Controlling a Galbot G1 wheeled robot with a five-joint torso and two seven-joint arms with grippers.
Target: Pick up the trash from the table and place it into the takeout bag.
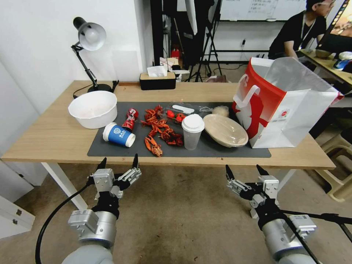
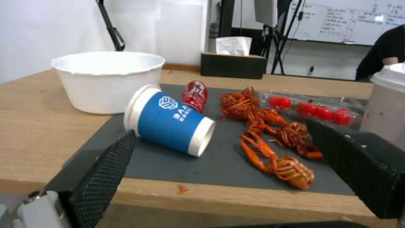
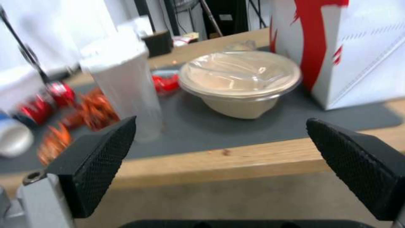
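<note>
Left claw (image 1: 118, 161): released (nothing held), before the surface (image 1: 47, 139).
Right claw (image 1: 246, 170): released, facing beige lidded bowl (image 1: 225, 130).

A black desk lamp (image 1: 90, 40) with a silver shade stands at the far left corner, its round base just behind a large white bowl (image 1: 94, 109) that sits partly on the wood, partly at the mat's edge. A black tissue box (image 1: 157, 80) with a wooden lid rests against the far edge, white tissue poking up. Red crayfish shells (image 1: 160, 131) lie scattered mid-mat, and behind them a clear pack of what look like cherry tomatoes (image 1: 175, 115). Beyond the wood stand dark tripod legs (image 1: 207, 51) and a whiteboard (image 1: 262, 9).
</note>
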